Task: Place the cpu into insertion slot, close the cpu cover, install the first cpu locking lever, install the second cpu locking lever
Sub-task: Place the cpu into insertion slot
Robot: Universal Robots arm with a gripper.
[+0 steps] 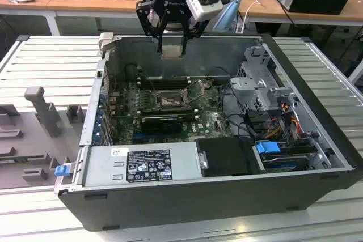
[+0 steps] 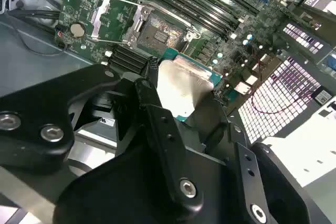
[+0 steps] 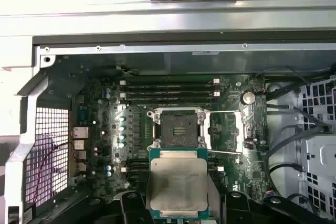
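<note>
Open PC case (image 1: 198,202) on slatted table (image 1: 51,55).
- Near wall: power supply (image 1: 142,165) w/ label. Drive cage (image 1: 261,83) + cables toward the exterior view's right.
- Mid: green board w/ black ribbed block (image 1: 161,122) just on near side of insertion slot (image 3: 176,128). Slot bare, pin field exposed. Cpu cover (image 2: 136,22) swung open, lying beside it.
- Memory slots (image 3: 170,88) just beyond slot.
- Over case's inside: gripper (image 1: 172,42) clamped on cpu (image 3: 178,184), held aloft, apart from board.
</note>
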